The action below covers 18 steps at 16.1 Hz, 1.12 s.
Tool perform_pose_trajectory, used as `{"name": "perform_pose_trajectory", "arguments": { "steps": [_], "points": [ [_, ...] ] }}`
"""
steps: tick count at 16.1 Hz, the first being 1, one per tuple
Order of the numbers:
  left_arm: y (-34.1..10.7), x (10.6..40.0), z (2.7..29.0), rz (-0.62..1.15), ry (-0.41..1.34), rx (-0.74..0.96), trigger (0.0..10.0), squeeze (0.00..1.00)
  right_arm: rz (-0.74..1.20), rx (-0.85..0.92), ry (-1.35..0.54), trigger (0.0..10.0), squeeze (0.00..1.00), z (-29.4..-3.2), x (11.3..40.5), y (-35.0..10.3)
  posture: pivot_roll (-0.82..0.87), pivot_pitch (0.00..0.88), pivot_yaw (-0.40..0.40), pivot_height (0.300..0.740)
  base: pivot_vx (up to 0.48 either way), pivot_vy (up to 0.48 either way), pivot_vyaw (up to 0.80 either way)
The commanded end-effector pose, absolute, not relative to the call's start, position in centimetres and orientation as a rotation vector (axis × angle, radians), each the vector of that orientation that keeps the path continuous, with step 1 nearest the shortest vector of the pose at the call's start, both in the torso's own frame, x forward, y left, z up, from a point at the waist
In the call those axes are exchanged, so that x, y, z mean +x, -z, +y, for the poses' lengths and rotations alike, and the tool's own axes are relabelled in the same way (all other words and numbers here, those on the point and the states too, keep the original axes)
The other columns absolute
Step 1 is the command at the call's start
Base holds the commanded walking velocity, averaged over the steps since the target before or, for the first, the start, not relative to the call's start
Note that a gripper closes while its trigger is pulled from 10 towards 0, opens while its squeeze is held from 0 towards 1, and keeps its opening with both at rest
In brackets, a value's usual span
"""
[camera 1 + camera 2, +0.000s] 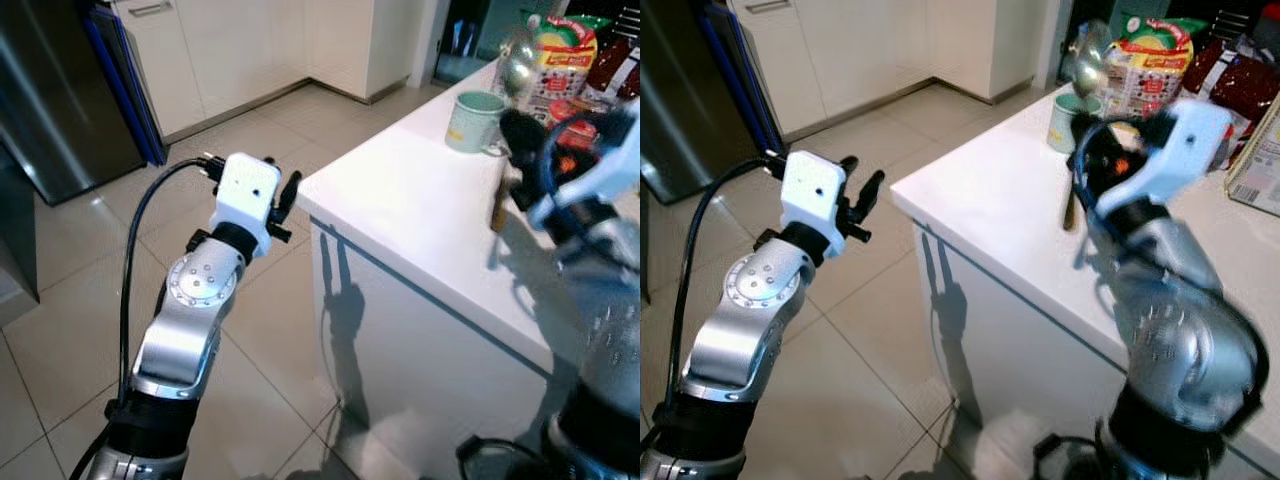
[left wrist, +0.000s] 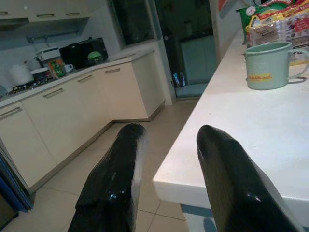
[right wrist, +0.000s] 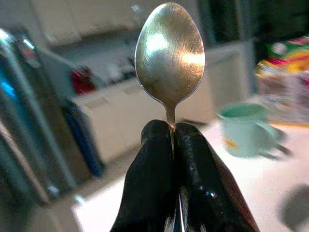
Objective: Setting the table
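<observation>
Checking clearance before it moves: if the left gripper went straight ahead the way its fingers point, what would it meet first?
Probably nothing close: it would pass above the near corner of the white counter, just beyond the open left gripper; depth is uncertain, and it might slip past toward the cream cabinets.

Left end effector (image 2: 166,181) spread, right end effector (image 3: 173,137) clamped.
</observation>
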State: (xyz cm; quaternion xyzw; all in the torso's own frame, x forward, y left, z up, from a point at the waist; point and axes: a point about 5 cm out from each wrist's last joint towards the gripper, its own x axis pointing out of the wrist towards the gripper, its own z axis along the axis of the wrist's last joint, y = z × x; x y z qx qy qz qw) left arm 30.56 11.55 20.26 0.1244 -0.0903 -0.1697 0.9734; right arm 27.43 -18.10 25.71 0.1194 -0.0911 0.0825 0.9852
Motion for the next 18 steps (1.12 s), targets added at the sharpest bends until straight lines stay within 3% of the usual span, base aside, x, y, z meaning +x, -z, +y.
{"name": "perform_pose_trajectory", "arguments": {
  "steps": [1, 4, 6, 11, 18],
  "points": [
    [-20.7, 31.0, 11.2, -0.194, 0.338, 0.252, 10.0, 0.00, -0.173, 0.164, -0.158, 10.0, 0.00, -17.5, 27.5, -25.8, -0.12, 0.000, 0.050, 0.740, 0.000, 0.000, 0.00],
    [-21.4, 31.9, 10.6, -0.209, 0.352, 0.234, 10.0, 0.00, -0.147, 0.151, -0.193, 10.0, 0.00, -15.8, 27.6, -25.8, -0.09, 0.000, 0.027, 0.740, 0.000, 0.000, 0.00],
    [-21.9, 32.5, 10.9, -0.214, 0.328, 0.203, 10.0, 0.00, -0.143, 0.133, -0.160, 10.0, 0.00, -15.1, 28.4, -26.0, -0.12, 0.000, 0.061, 0.740, 0.000, 0.000, 0.00],
    [-21.4, 32.6, 10.8, -0.204, 0.322, 0.198, 10.0, 0.00, -0.138, 0.110, -0.155, 10.0, 0.00, -15.1, 28.7, -25.8, -0.11, 0.000, 0.055, 0.740, -0.257, 0.000, 0.00],
    [-20.7, 31.5, 13.4, -0.177, 0.244, 0.244, 10.0, 0.00, -0.057, 0.174, -0.246, 10.0, 0.00, -13.2, 28.2, -22.7, -0.01, 0.000, -0.010, 0.740, -0.298, 0.000, 0.00]
  ]
}}
